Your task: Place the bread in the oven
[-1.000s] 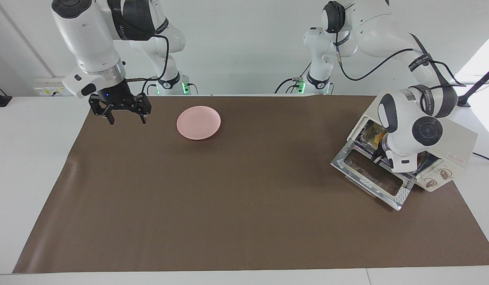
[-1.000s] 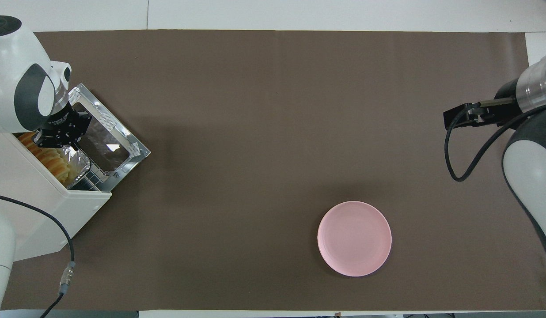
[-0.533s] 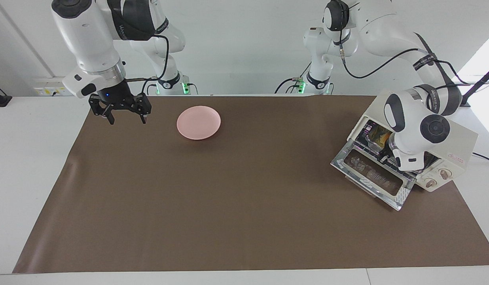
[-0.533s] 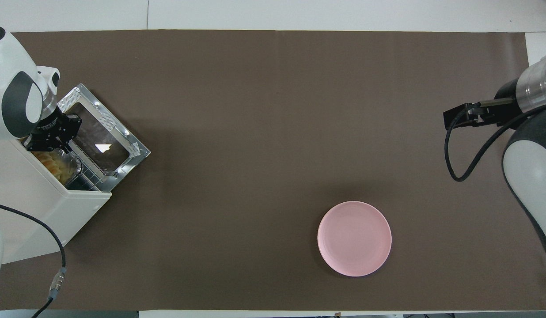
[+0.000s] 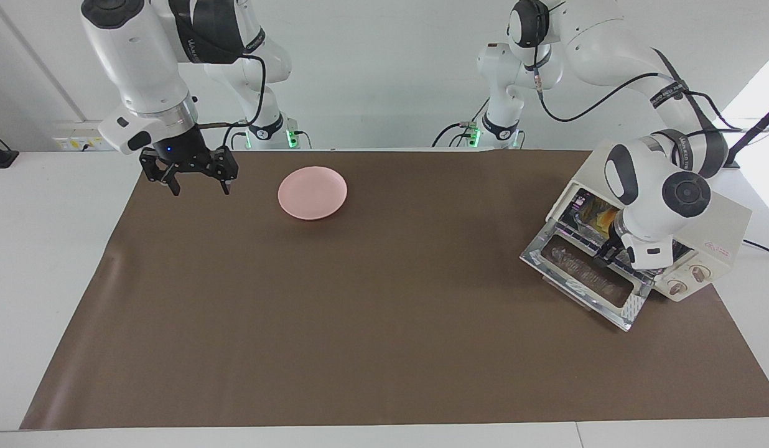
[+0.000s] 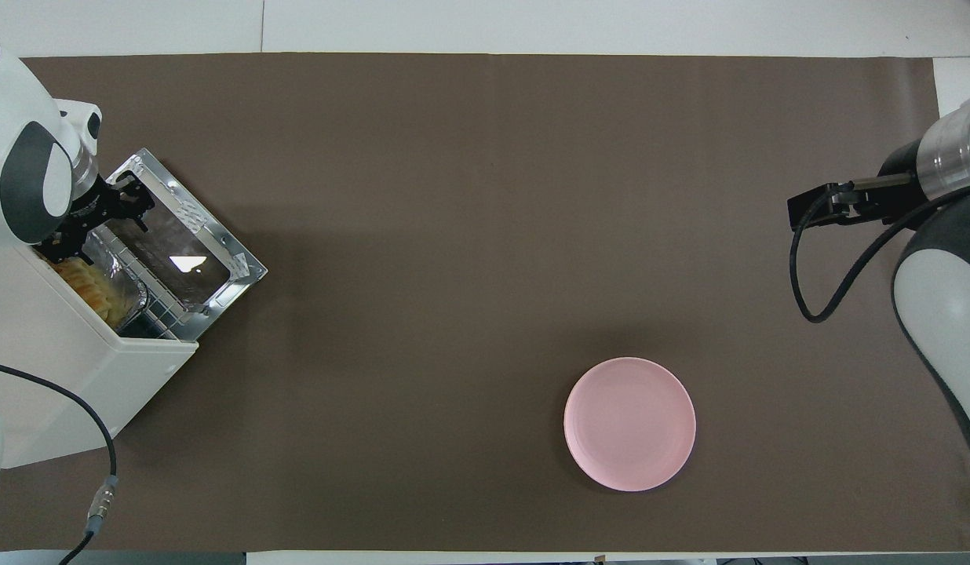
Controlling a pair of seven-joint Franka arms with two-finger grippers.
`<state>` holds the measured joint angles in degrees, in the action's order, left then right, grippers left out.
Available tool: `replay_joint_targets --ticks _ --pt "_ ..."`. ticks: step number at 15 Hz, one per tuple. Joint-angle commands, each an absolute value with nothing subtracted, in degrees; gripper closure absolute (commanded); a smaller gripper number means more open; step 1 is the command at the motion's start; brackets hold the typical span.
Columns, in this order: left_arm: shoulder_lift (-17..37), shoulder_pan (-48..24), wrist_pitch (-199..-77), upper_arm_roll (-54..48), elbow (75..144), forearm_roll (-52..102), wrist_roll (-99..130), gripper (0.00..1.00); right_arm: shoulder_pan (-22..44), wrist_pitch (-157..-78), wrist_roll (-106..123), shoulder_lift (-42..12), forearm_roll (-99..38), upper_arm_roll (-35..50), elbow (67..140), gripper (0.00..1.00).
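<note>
The bread (image 6: 83,276) is lying in a foil tray (image 6: 128,289) inside the oven (image 6: 69,369), at the left arm's end of the tabletop (image 6: 485,235). Placement is judged done; the drop-down door (image 5: 587,277) is standing open and remains to be shut. The left gripper (image 6: 85,227) is positioned over the door, jaws apart and empty. The right gripper (image 5: 198,182) is waiting near the pink plate (image 5: 312,192), jaws apart. The left gripper is obstructing the door.

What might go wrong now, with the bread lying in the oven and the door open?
The left claw hangs low over the open door; pulling back, it may knock the glass. The bread sits in a foil tray near the oven mouth, so closing the door might push it.
</note>
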<state>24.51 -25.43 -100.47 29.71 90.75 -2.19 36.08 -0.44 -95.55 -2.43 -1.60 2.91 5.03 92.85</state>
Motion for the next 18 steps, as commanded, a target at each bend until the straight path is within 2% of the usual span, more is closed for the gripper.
replay_joint_targets --ticks 1,6,7,10,14,18 --pt "23.55 -26.28 -101.43 29.88 86.94 -3.43 34.63 0.00 -1.41 -95.36 -1.05 -0.79 3.52 5.71 93.69 0.00" --pt "22.07 -26.72 -91.69 29.44 76.75 -2.81 31.57 0.00 -1.32 -95.36 -1.05 -0.79 3.52 5.63 93.69 0.00" --pt "20.41 -26.72 -89.67 29.36 76.12 -2.73 28.68 0.00 -1.32 -95.36 -1.05 -0.79 3.52 5.63 93.69 0.00" --pt "13.38 -26.72 -84.57 29.36 77.16 -1.76 18.66 0.00 -1.41 -95.36 -1.05 -0.79 3.52 5.71 93.69 0.00" --pt "7.84 -26.72 -76.21 29.44 80.76 -1.76 10.39 0.00 -1.41 -95.36 -1.05 -0.79 3.52 5.71 93.69 0.00" --pt "6.94 -26.81 -75.95 28.74 81.48 -0.44 4.94 0.00 -1.41 -95.36 -1.05 -0.79 3.52 5.63 93.69 0.00"
